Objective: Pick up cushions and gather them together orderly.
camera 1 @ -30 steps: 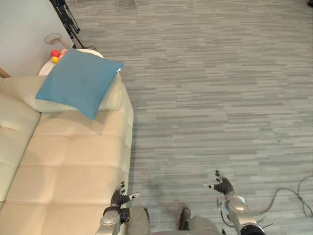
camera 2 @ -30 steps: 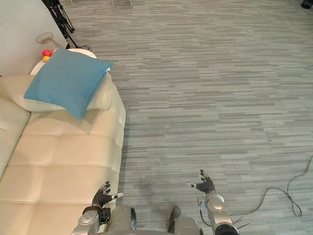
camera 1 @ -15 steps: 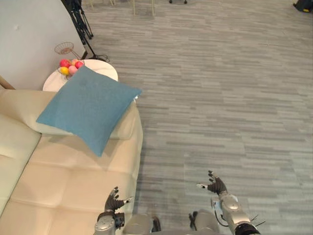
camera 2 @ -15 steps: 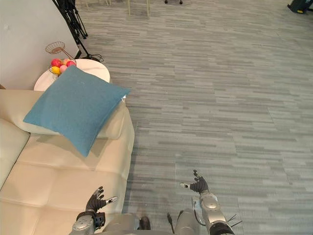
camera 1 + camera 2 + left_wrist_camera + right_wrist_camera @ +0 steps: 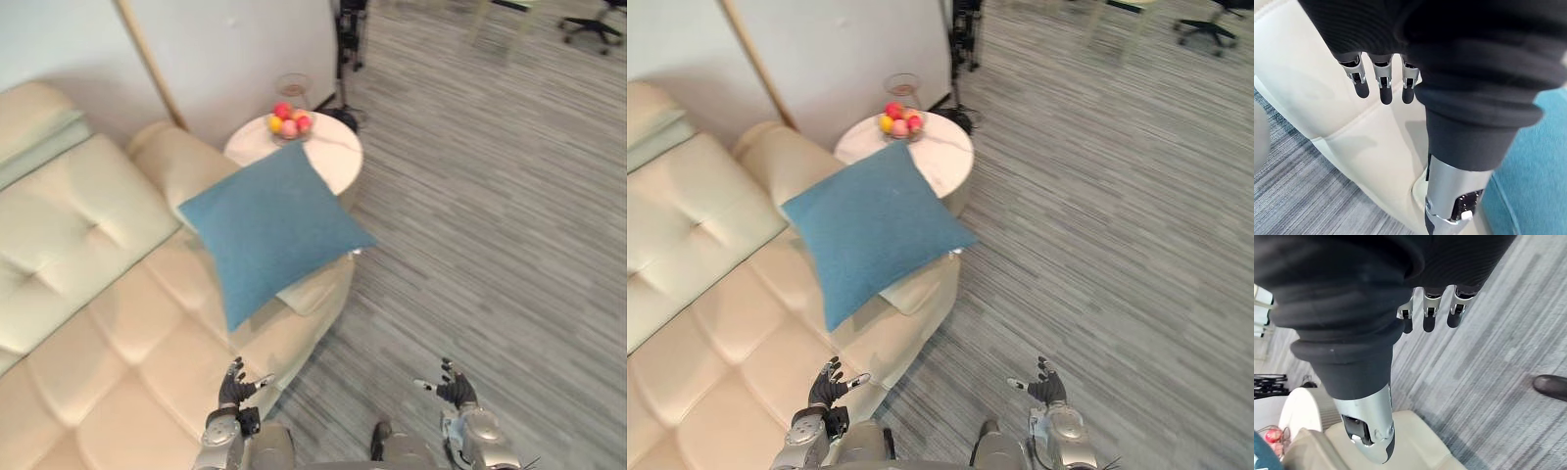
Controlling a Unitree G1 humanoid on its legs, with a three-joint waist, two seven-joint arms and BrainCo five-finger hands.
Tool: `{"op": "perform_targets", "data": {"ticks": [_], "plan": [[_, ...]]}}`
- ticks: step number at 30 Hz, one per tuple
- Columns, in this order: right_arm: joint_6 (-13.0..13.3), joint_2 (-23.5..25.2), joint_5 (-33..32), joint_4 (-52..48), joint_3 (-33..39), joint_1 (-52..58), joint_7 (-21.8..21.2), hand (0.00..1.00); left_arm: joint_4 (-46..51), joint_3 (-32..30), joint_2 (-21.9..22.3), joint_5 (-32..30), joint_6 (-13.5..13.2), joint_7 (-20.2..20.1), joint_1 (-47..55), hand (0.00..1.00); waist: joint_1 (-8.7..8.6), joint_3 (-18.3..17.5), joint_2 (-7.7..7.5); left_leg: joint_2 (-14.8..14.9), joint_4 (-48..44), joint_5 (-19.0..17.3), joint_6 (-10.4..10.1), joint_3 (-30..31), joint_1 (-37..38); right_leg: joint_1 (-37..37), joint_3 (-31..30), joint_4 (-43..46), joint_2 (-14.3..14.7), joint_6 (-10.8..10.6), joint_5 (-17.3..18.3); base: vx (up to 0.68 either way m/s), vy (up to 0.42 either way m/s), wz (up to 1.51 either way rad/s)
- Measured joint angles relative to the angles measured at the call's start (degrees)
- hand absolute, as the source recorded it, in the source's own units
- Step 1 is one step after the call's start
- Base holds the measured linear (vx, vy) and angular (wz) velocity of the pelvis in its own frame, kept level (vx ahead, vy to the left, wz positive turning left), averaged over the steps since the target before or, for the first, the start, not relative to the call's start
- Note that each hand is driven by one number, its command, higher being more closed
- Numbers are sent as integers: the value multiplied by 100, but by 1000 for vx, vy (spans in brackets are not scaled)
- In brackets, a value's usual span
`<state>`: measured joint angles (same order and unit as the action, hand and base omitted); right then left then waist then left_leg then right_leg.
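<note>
Leaning on the armrest of the cream sofa (image 5: 88,294), the blue cushion (image 5: 269,227) sits tilted up diamond-style. Its lowest corner is down on the seat and another corner sticks out past the armrest.

Both hands are well short of it. The left hand (image 5: 235,387) hovers low over the front edge of the sofa seat, fingers straight and spread apart, holding nothing. Its wrist view shows the fingertips (image 5: 1381,93) above the cream leather, with a bit of the cushion's blue off to one side. The right hand (image 5: 454,390) is out over the grey striped floor (image 5: 509,245), fingers loose and apart, empty too.

A round white side table (image 5: 328,162) stands just behind the cushion, with a wire bowl of fruit (image 5: 290,119) on it.
</note>
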<state>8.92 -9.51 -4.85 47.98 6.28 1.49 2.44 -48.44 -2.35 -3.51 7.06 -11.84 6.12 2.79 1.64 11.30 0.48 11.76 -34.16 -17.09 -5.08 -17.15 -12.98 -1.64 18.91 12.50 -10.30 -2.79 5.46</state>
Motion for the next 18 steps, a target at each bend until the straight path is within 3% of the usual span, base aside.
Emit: {"op": "perform_targets", "data": {"ticks": [1, 2, 3, 4, 7, 9, 10, 12, 13, 15, 16, 17, 18], "plan": [[20, -32, -28, -3, 5, 2, 7, 0, 13, 71, -13, 0, 0, 0, -2, 0, -7, -25, 86, 23, 471, 292, 47, -266, -94, 42, 153, -27, 0, -105, 60, 132, 93, 81], [18, -87, -32, 5, 39, 20, 10, 0, 17, 125, -13, 0, 0, 2, 0, 0, -27, -77, 187, 59, 823, 739, 232, -471, -154, 68, 266, -43, 41, -240, 147, 159, 113, 80], [-13, -38, -33, 92, 86, 0, 18, 0, -14, 208, -96, -1, 17, 3, -33, 0, -45, -86, 160, 3, 847, 657, 504, -719, -162, 159, 372, -92, -14, -413, 259, 181, 142, 69], [-31, 92, -35, 95, 60, 0, 8, 0, 50, 218, -178, -1, 14, 3, -33, 0, 90, -112, -20, -219, 1049, 697, 531, -806, -96, 168, 400, -204, -155, -453, 234, 174, 129, 47], [-46, 130, -25, 166, 76, -63, 22, 0, 62, 197, -232, -3, 21, 1, 114, 0, 96, -108, -68, -439, 1124, 458, 734, -724, 77, 155, 317, 281, -421, -553, 284, 166, 143, 24], [-43, 124, 41, 208, 102, -42, 34, 0, 58, 266, -273, -6, 20, -28, 255, 0, 39, -126, -119, -766, 1490, 370, 787, -527, 622, -451, -39, 2283, -952, -563, 165, 193, 157, 37], [-43, 128, 44, 208, 108, -24, 36, 0, 57, 277, -287, -7, 21, -36, 246, 0, 31, -133, -129, -796, 1513, 364, 796, -472, 651, -524, -125, 2494, -974, -570, 187, 201, 75, 64], [-44, 165, 56, 209, 113, 50, 40, 0, 56, 283, -417, -57, 22, -92, 278, 0, -109, -177, -198, -855, 1618, 359, 814, -243, 812, -841, -542, 3060, -840, -548, 550, 176, -4, 72], [-43, 163, 89, 205, 117, 51, 54, 0, 60, 281, -469, -97, 18, -103, 254, 0, -126, -152, -143, -853, 1692, 366, 804, -117, 912, -1046, -708, 2887, -601, -593, 733, 198, -53, 56], [-42, 160, 92, 83, 180, 51, 74, 0, 59, 275, -509, -114, 20, -103, 224, 0, -142, -186, -192, -844, 1756, 393, 757, 26, 996, -1214, -908, 2465, -368, -619, 817, 196, -85, 46], [-35, 156, 90, -24, 250, 60, 120, 0, 59, 274, -538, -119, 16, -100, 224, 0, -193, -147, -110, -826, 1813, 434, 688, 148, 1046, -1274, -1159, 1958, -174, -617, 813, 232, -174, 61], [-37, 156, 87, -181, 326, 65, 134, 0, 62, 279, -594, -124, 12, -99, 228, 0, -250, -193, -202, -846, 1814, 457, 568, 209, 1107, -1254, -1429, 1194, 10, -524, 546, 196, -153, 56], [-29, 156, 85, -269, 346, 110, 141, 0, 66, 278, -656, -128, 7, -99, 237, 0, -241, -220, -250, -889, 1813, 451, 530, 226, 1129, -1240, -1463, 937, 15, -440, 242, 196, -183, 42]]}}
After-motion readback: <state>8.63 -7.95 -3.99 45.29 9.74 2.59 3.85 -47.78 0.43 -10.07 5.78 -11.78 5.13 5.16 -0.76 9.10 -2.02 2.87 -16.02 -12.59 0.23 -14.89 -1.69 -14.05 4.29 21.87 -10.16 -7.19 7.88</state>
